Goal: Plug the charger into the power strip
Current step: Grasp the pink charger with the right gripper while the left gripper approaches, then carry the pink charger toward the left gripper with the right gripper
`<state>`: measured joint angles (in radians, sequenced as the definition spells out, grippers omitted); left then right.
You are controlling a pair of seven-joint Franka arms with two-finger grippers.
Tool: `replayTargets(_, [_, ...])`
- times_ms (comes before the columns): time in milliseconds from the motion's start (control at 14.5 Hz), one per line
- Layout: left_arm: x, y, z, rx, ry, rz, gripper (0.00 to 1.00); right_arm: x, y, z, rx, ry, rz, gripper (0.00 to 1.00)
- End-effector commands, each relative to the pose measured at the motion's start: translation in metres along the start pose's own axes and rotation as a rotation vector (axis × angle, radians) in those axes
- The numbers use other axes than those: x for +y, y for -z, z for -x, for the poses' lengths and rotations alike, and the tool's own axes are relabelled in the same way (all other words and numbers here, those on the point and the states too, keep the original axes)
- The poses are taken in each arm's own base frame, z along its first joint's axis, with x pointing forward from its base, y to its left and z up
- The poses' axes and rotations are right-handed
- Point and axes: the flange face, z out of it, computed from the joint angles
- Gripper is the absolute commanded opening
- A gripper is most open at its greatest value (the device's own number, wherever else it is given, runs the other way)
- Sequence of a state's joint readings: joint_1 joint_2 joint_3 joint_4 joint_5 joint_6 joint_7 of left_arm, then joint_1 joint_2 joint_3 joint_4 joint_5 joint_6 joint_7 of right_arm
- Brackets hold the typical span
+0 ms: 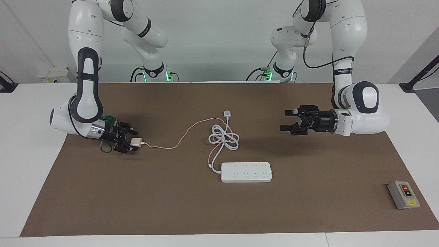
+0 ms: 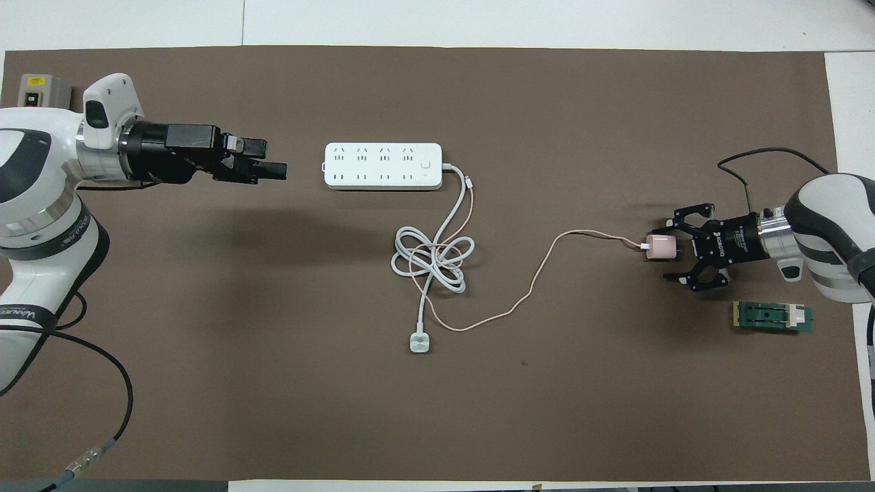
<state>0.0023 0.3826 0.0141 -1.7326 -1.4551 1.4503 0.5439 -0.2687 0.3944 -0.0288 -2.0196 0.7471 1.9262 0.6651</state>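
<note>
The pale-pink charger (image 1: 137, 141) lies on the brown mat toward the right arm's end; it also shows in the overhead view (image 2: 660, 247). Its thin pink cable (image 1: 178, 142) runs to the cord coil. My right gripper (image 1: 132, 141) is low and open, one finger on each side of the charger, not closed on it; the overhead view shows the same gripper (image 2: 673, 248). The white power strip (image 1: 246, 172) lies flat, sockets up, and shows from overhead too (image 2: 383, 165). My left gripper (image 1: 284, 120) (image 2: 273, 157) is open and empty, raised over the mat beside the strip.
The strip's thick white cord (image 1: 224, 137) lies coiled nearer the robots than the strip and ends in a small white plug (image 1: 227, 113). A grey switch box (image 1: 403, 195) sits at the left arm's end. A small green board (image 2: 774, 317) lies by the right wrist.
</note>
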Motion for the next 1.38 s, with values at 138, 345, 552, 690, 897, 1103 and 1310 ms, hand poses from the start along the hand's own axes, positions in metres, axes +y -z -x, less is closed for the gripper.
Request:
replayTargets(138, [-0.012,-0.010,0.005,0.030,0.012,0.046,1.00,0.003,-0.005,0.001,-0.002,0.032,-0.020,0.00])
replayTargets(345, [-0.026,-0.014,0.001,0.045,0.038,0.083,0.95,-0.004,-0.008,0.010,-0.002,0.028,-0.014,0.00])
replayTargets(552, [-0.029,-0.013,-0.002,0.063,0.041,0.071,0.96,-0.025,0.008,0.030,-0.002,0.017,-0.025,0.00])
replayTargets(690, [-0.030,-0.015,-0.004,0.086,0.044,0.050,0.98,-0.049,0.009,0.064,-0.003,0.004,-0.009,0.00])
replayTargets(897, [-0.033,-0.012,-0.002,0.115,0.058,0.034,1.00,-0.085,0.011,0.132,0.015,-0.009,-0.010,0.00])
replayTargets(1103, [-0.033,-0.011,-0.003,0.122,0.058,0.028,1.00,-0.117,0.006,0.206,0.022,-0.034,-0.014,0.00])
replayTargets(1310, [-0.033,-0.012,-0.003,0.121,0.058,0.029,1.00,-0.139,-0.004,0.274,-0.035,-0.052,-0.044,0.00])
